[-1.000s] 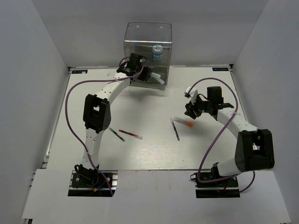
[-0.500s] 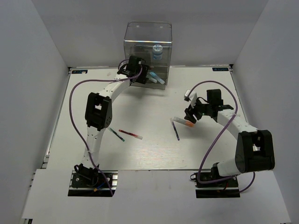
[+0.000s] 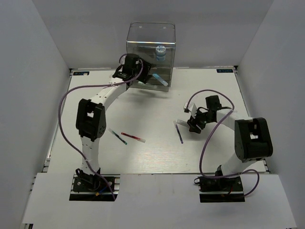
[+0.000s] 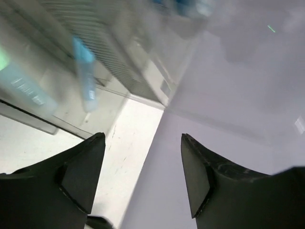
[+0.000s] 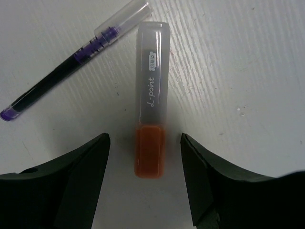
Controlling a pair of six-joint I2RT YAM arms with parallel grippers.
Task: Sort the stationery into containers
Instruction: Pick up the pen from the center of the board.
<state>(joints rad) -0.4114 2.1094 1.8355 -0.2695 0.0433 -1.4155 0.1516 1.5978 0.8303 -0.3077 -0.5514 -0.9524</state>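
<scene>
The clear cabinet (image 3: pixel 150 52) stands at the back, with the blue-white roll (image 3: pixel 160 50) on an upper level. The light blue pen (image 3: pixel 159 80) lies in a lower level and shows blurred in the left wrist view (image 4: pixel 85 71), next to a blurred green-white pen (image 4: pixel 19 86). My left gripper (image 3: pixel 145 72) is open and empty just in front of the cabinet (image 4: pixel 142 136). My right gripper (image 3: pixel 193 125) is open and low over the table, its jaws either side of the orange-capped marker's (image 5: pixel 151 124) cap (image 5: pixel 143 138), not touching it.
A dark purple pen (image 3: pixel 179 135) lies just left of the marker, also in the right wrist view (image 5: pixel 71 67). A red pen (image 3: pixel 133 137) and a green-tipped pen (image 3: pixel 117 137) lie left of the table's middle. Grey walls close in the table on three sides.
My left gripper has let go of the light blue pen in the cabinet and moved up. My right gripper has moved down over the orange-capped marker.
</scene>
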